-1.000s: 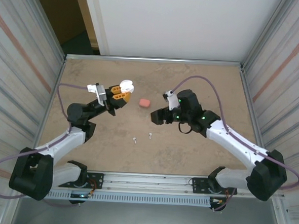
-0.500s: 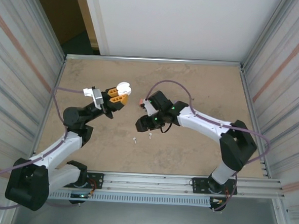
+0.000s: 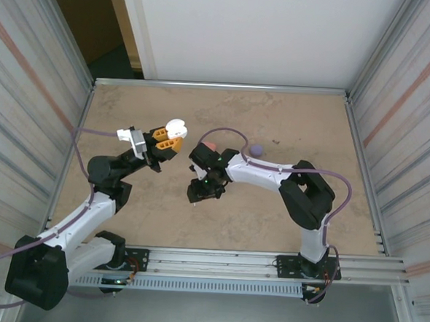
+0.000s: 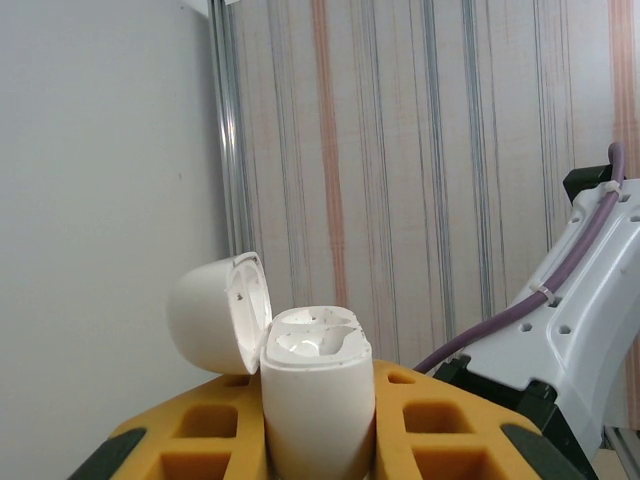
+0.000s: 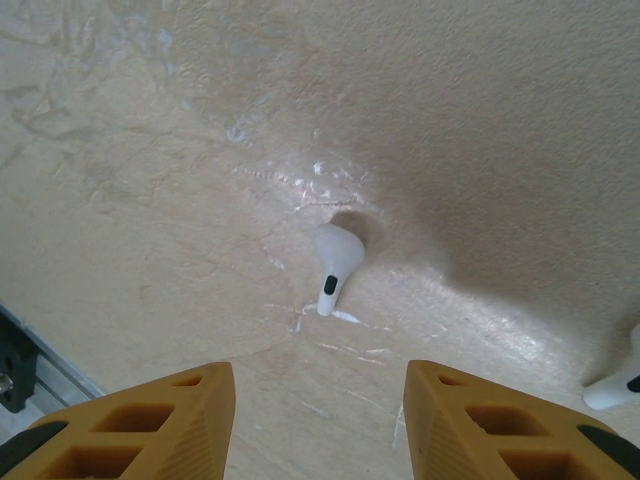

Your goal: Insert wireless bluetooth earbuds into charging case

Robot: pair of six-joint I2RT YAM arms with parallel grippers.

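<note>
Top view: the left gripper is raised above the tan table and clamps a small white plastic charging case. The right gripper points down at the tabletop near the centre. A pink-red rounded case lies just behind the right arm, and a purple rounded case lies to its right, apart from it.

Left wrist view: the yellow fingers press both sides of the upright case. Its hinged lid is swung open to the left, showing the sockets.

Right wrist view: the right gripper has its jaws moderately apart and holds nothing. A white stemmed plastic earbud lies flat on the table just beyond the gap, touching neither finger. A second white earbud lies at the right edge.
</note>
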